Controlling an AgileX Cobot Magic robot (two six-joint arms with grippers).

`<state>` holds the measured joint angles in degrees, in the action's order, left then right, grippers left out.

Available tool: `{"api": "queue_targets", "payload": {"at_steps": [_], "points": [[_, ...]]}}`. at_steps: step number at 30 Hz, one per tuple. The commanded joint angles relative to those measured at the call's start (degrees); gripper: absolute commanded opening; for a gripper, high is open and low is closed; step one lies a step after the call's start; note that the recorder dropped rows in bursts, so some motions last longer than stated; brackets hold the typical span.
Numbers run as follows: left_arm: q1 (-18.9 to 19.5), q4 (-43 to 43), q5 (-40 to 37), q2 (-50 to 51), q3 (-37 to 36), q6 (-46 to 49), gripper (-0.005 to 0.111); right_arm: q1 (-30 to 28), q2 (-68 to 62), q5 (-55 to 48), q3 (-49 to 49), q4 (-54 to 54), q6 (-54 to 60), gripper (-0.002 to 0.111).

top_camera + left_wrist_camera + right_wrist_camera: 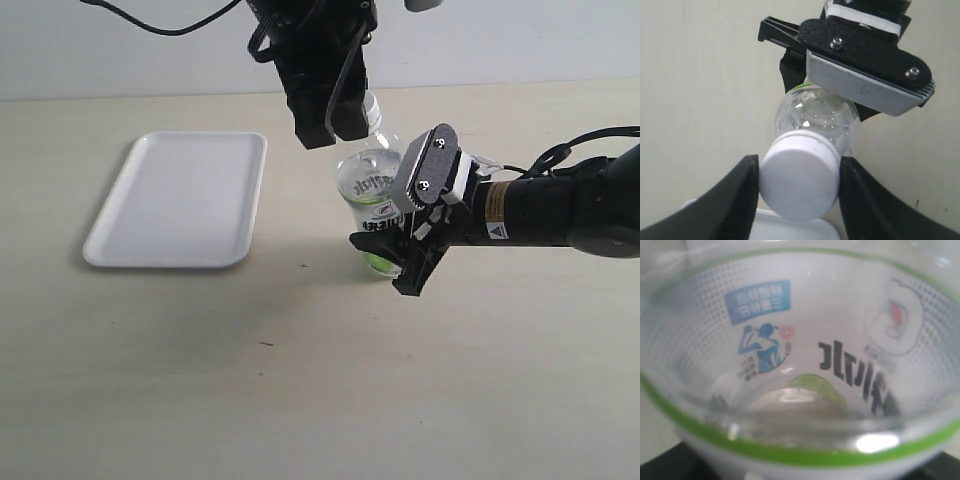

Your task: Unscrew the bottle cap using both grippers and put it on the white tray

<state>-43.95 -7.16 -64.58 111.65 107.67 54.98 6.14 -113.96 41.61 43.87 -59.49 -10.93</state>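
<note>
The bottle (372, 183) stands tilted on the table, clear with a white-and-green label. Its white bottle cap (796, 175) sits on the neck. My left gripper (800, 189), all black, comes down from above (335, 125) and is shut on the cap, one finger (737, 200) pressing each side. My right gripper (392, 260), with the grey plate (867, 80) and orange label, reaches in from the right and is shut on the bottle's lower body. In the right wrist view the bottle's label (800, 360) fills the frame and hides the jaws. The white tray (180, 200) lies to the left.
The tray holds nothing and lies a short way left of the bottle on the beige table (300, 380). A corner of the tray (790, 227) shows under the cap in the left wrist view. The right arm (560, 210) stretches in from the right edge.
</note>
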Motion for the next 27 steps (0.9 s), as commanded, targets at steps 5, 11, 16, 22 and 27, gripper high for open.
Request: {"api": "queue_targets", "payload": {"at_steps": [5, 11, 16, 22, 27], "points": [[-0.1, -1.7, 0.7, 0.0, 0.3, -9.9, 0.000, -0.1, -0.7, -6.4, -0.5, -1.9, 0.4, 0.000], [-0.1, -2.7, 0.7, 0.0, 0.3, -22.2, 0.000, -0.1, -0.7, -6.4, -0.5, -1.8, 0.4, 0.000], [-0.1, -6.7, 1.4, 0.0, 0.3, -34.9, 0.000, -0.1, -0.8, -6.4, -0.5, -1.8, 0.4, 0.000], [-0.1, -10.0, 0.4, 0.0, 0.3, -38.9, 0.000, -0.1, -0.8, -6.4, -0.5, -1.6, 0.4, 0.000], [-0.1, -10.0, 1.0, 0.0, 0.3, -38.9, 0.018, -0.1, -0.8, -6.4, -0.5, -1.6, 0.2, 0.000]]}}
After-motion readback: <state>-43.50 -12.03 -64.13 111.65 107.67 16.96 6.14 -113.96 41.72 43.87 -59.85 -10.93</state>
